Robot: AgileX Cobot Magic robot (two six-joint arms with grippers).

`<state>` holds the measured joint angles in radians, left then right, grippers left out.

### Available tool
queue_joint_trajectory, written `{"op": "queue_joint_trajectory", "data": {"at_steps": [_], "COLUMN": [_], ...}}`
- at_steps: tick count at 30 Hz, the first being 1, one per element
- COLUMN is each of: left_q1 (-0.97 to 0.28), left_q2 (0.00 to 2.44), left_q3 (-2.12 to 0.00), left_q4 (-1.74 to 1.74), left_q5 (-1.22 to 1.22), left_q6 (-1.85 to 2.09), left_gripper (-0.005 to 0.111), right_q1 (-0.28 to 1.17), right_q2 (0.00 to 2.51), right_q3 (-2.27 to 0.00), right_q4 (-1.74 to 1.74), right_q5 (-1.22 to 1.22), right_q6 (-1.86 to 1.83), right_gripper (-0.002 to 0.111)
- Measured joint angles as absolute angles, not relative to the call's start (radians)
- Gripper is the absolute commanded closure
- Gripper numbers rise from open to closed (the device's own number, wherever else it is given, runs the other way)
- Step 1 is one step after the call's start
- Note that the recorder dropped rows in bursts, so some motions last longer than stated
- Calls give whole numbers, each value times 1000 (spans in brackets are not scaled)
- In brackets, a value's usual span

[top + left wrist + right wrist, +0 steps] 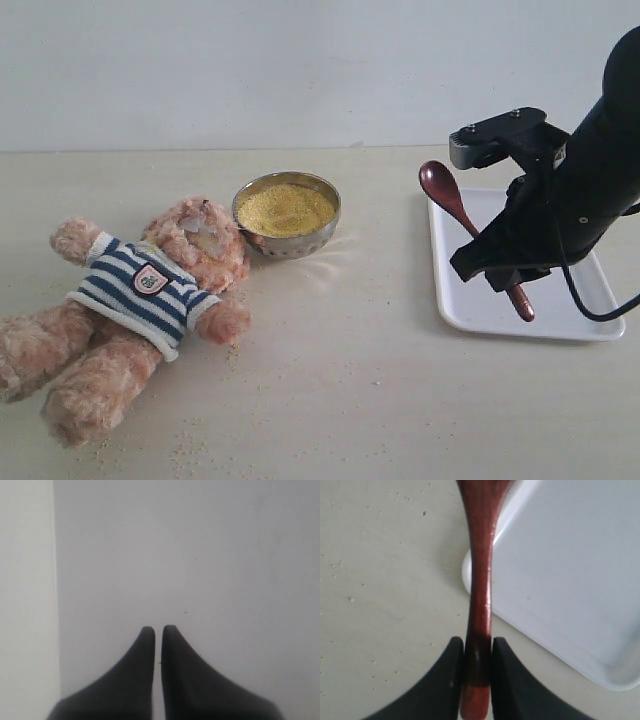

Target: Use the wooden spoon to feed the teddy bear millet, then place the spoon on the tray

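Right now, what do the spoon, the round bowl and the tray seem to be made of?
The wooden spoon looks like dark reddish-brown wood with a glossy varnish: a light streak runs along its handle. The bowl seems to be polished metal, perhaps steel: its wall shines and reflects. The tray is probably plastic, smooth and white with a soft sheen, though the look alone cannot confirm it.

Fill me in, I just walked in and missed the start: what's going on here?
The right gripper is clamped on the wooden spoon by its handle, holding it over the edge of the white tray. The teddy bear lies on its back beside the metal bowl of millet, with loose grains scattered nearby. The left gripper is shut, holding nothing.
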<state>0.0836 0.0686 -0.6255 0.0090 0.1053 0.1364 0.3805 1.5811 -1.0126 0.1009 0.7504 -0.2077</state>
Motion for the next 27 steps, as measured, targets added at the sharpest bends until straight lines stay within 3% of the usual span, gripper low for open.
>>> {"op": "queue_joint_trajectory", "data": {"at_steps": [7, 13, 27], "left_q1": [-48, -54, -54], "left_q2": [69, 75, 108], "left_q3": [-572, -431, -58], "left_q4": [-80, -246, -199], "left_q5": [144, 157, 164], "left_q6": [117, 56, 259], "left_gripper": [102, 102, 102], "right_q1": [380, 380, 380], "right_q2": [1581, 1581, 1581], "right_q3": [-1013, -1013, -1013], "right_q4": [108, 108, 108], "right_q5": [748, 775, 803], "right_q6": [-212, -223, -261], "right_gripper": [108, 108, 108]}}
